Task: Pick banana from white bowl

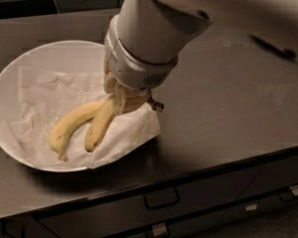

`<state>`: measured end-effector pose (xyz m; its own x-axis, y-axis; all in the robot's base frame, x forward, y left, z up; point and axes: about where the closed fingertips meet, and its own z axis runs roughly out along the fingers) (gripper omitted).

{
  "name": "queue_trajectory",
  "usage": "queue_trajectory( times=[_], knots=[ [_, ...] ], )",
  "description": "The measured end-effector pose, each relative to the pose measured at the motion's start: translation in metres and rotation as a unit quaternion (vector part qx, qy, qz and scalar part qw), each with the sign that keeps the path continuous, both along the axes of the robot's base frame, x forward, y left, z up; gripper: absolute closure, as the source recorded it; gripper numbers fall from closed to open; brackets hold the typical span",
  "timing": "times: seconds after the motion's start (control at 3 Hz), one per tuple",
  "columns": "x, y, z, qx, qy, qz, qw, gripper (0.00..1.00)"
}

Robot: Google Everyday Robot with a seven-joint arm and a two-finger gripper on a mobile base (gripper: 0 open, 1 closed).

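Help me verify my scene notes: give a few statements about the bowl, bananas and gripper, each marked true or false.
1. The left banana and right banana both lie in the white bowl. True.
2. The gripper hangs over bare counter, away from the bowl. False: it is at the bananas' upper ends, over the bowl.
3. A crumpled paper sheet lines the bowl. True.
4. The bowl sits on the floor. False: it sits on a dark counter.
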<state>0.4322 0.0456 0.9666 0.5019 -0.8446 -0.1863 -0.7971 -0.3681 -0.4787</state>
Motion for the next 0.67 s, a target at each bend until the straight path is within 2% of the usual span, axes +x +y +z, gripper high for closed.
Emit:
queue_trajectory(
  times=[0.33,0.67],
  knots=[
    [0.012,-0.005,0.031,-0.004,-0.03,0.006,0.9995,1.0],
    [0.006,-0.002,0.041,-0.001,-0.041,0.007,0.9991,1.0]
  ],
)
